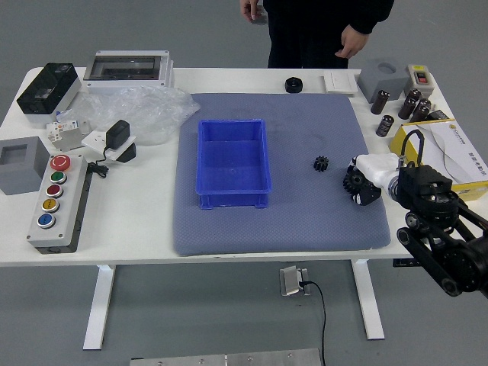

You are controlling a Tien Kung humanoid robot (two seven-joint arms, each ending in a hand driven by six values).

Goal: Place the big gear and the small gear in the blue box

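1. One hand, the right [374, 172], met the big gear [352, 181] from three o'clock, likely to grip it; whether it pinched could not be told.
2. The small gear [321, 163] sat at the blue box's [232, 200] three o'clock, probably for second pickup.
3. A person's hands [352, 41] hung beyond the table's [137, 236] twelve o'clock edge.

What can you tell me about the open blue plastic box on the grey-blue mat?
The box is rectangular and looks smooth, with raised walls around a flat floor and small tabs at its two near corners. It sits upright and empty, left of the small black toothed gear. Only the mat visibly touches it.
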